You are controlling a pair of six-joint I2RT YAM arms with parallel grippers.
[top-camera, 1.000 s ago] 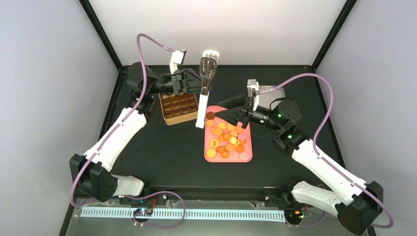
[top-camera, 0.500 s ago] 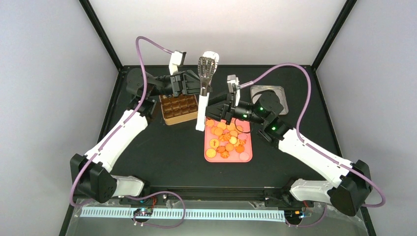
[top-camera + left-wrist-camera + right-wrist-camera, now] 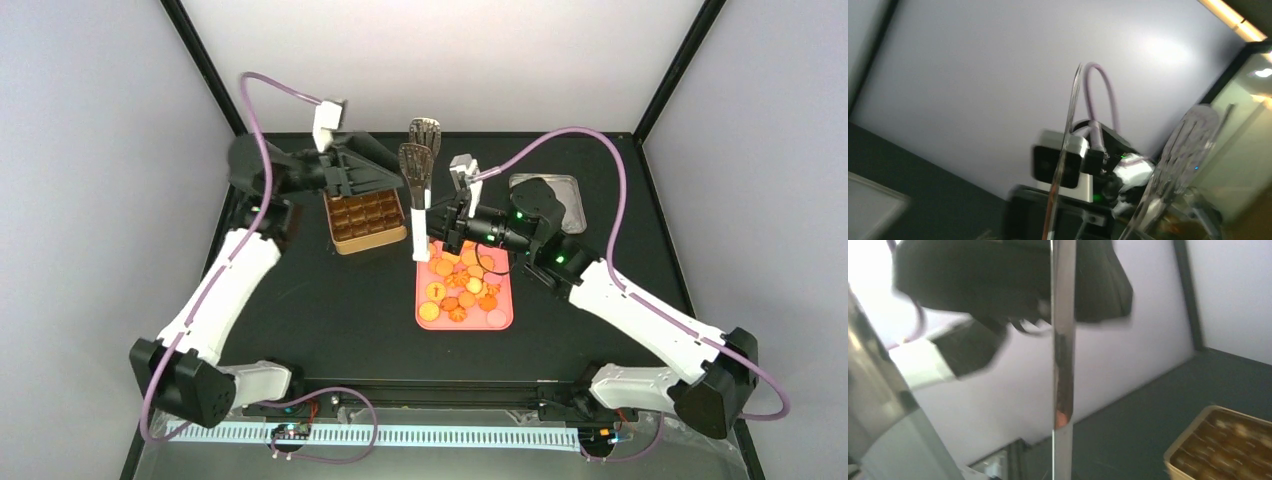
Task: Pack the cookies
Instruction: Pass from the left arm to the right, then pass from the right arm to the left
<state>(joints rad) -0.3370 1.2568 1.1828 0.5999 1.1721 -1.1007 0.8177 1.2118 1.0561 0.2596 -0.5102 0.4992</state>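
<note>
Several round orange cookies (image 3: 462, 285) lie on a pink tray (image 3: 505, 318) at mid-table. Metal tongs (image 3: 420, 170) stand upright between the tray and the brown-compartment tin (image 3: 365, 220). My right gripper (image 3: 432, 232) is shut on the tongs' white handle, low down. Just left of the tongs' heads, my left gripper (image 3: 392, 178) is open and no longer touches them. In the right wrist view one blade of the tongs (image 3: 1063, 365) runs straight up the middle, with the tin (image 3: 1228, 445) at lower right. The left wrist view shows the tongs (image 3: 1185, 150) blurred, and neither wrist view shows its own fingers.
A square metal lid (image 3: 546, 190) lies at the back right of the black table. The tin sits directly under the left arm's wrist. The right arm's wrist camera (image 3: 1058, 165) faces the left wrist view from close range.
The right gripper swung left to the tongs and shut on their handle. The left gripper opened, let go of the tongs and drew back to the left.
</note>
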